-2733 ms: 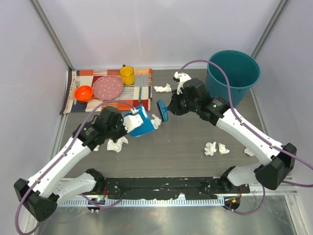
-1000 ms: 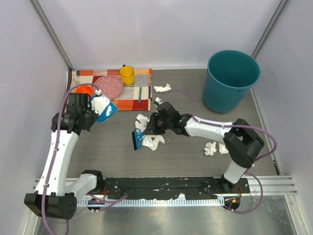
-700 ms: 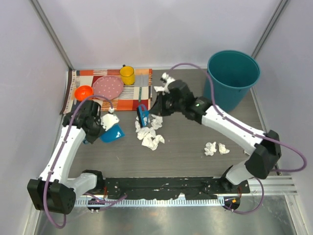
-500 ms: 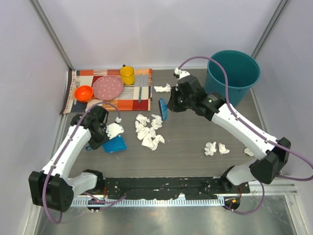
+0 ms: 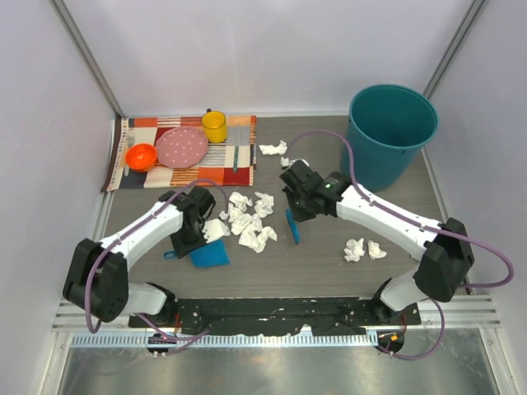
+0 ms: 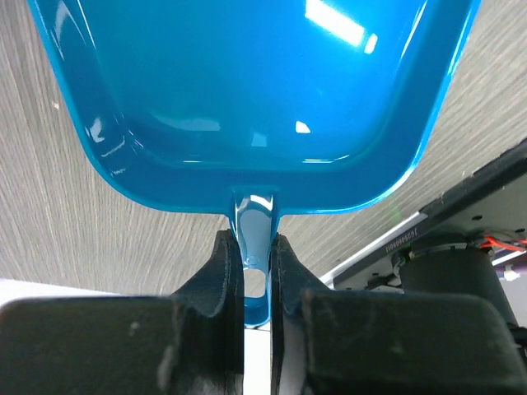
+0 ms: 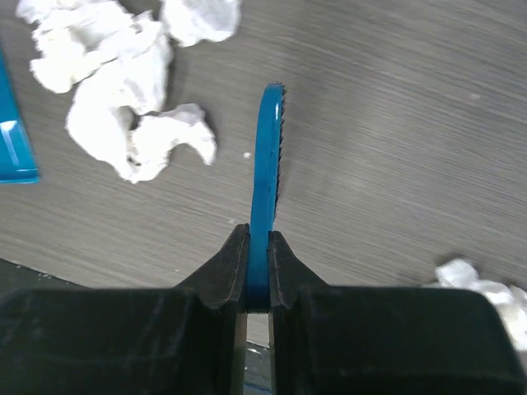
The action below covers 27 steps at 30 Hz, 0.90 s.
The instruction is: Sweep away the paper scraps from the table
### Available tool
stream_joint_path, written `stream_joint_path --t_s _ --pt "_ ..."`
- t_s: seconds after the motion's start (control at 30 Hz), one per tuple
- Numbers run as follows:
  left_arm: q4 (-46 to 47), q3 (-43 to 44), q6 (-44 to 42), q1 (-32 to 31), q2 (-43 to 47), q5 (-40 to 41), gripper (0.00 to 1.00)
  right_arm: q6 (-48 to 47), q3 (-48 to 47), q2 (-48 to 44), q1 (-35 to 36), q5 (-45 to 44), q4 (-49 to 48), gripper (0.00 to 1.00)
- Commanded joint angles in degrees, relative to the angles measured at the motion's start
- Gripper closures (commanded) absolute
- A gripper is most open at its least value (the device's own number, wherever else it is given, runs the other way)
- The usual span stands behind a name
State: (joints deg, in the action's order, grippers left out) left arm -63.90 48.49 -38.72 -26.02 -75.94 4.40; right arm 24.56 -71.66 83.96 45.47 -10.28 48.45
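Several white paper scraps (image 5: 247, 218) lie bunched in the middle of the table (image 5: 329, 271); the right wrist view shows them at upper left (image 7: 123, 90). Two more scraps (image 5: 363, 248) lie to the right and one (image 5: 273, 149) lies by the placemat. My left gripper (image 5: 184, 246) is shut on the handle (image 6: 255, 263) of a blue dustpan (image 5: 211, 254), which lies flat just left and near of the pile. My right gripper (image 5: 294, 214) is shut on a blue brush (image 5: 294, 230), held edge-down just right of the pile (image 7: 265, 164).
A teal bucket (image 5: 391, 136) stands at the back right. A striped placemat (image 5: 239, 164) at the back left carries a yellow cup (image 5: 214, 126), a pink plate (image 5: 182, 147) and an orange bowl (image 5: 141, 155). A metal rail (image 5: 272, 317) runs along the near edge.
My right gripper has carried the brush from behind the pile to its near right side. My left gripper has slid the dustpan right, closer to the pile.
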Motion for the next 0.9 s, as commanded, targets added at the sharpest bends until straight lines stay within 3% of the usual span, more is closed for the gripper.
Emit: stream_joint_path --t_s 0.0,0.17,0.5,0.7,0.87 --pt "4.9 -0.1 3.6 -2.0 -2.9 -1.2 1.00 2.1 -1.8 3.6 3.5 3.6 -7.6 0.99" --pt "7.6 -0.3 4.9 -3.2 -5.2 -0.8 1.00 3.9 -5.5 8.5 8.0 9.0 -9.9 0.99" --pt "9.8 -0.5 6.1 -5.4 -5.1 -6.0 1.00 13.8 -3.2 11.0 8.8 23.5 -27.7 0.99" --pt "11.7 -0.5 8.1 -5.4 -2.9 -9.0 1.00 11.5 -6.2 11.7 8.3 22.8 -23.9 0.99" --pt "13.2 -2.5 9.2 -5.4 1.6 -9.8 1.00 8.5 -5.5 5.9 4.7 18.1 -19.1 0.99"
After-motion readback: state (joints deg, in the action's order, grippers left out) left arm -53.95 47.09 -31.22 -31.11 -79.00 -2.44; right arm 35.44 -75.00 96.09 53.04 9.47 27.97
